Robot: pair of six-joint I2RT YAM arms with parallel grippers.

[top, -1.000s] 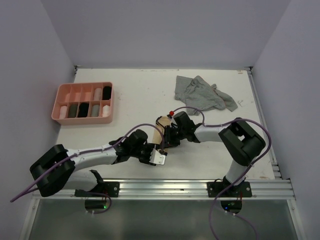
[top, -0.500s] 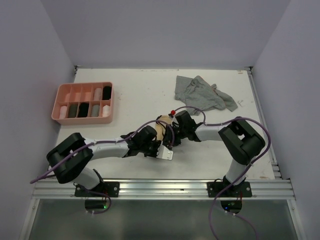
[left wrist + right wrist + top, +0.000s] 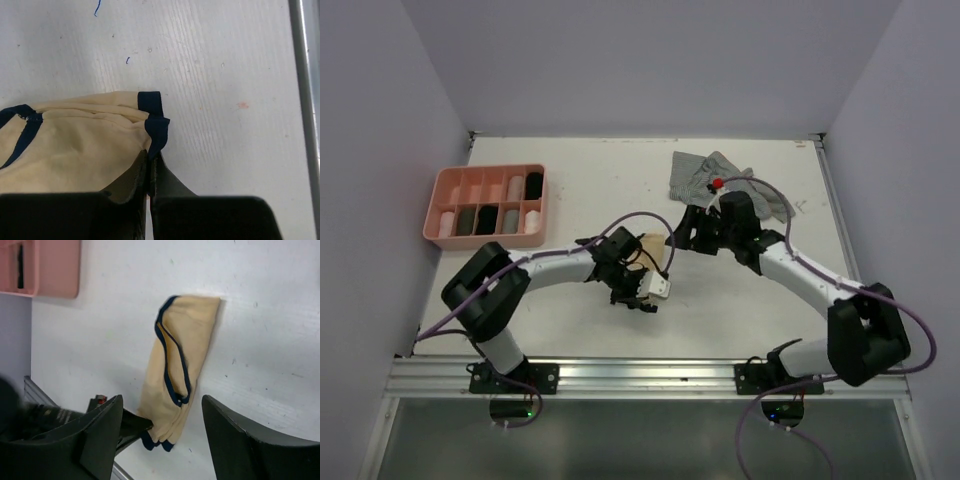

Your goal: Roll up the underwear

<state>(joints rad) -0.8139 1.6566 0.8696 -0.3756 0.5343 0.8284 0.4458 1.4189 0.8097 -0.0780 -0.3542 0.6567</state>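
A folded beige underwear (image 3: 182, 347) with dark trim lies flat on the white table. My left gripper (image 3: 150, 156) is shut on the dark trim at its near corner; the same grip shows from above, left gripper (image 3: 648, 272) against the beige underwear (image 3: 653, 247). My right gripper (image 3: 161, 400) hangs open above that garment, touching nothing, and appears as the right gripper (image 3: 678, 238) just to its right. A crumpled grey striped underwear (image 3: 695, 172) lies at the back, partly hidden by the right arm.
A pink tray (image 3: 485, 178) with compartments holding several rolled garments stands at the left; its corner shows as the pink tray (image 3: 55, 270). A metal rail (image 3: 650, 372) runs along the table's near edge. Side walls close in left and right.
My left gripper stayed at the beige underwear and shut on its trimmed corner. My right gripper let go, opened, and drew back and up toward the far right.
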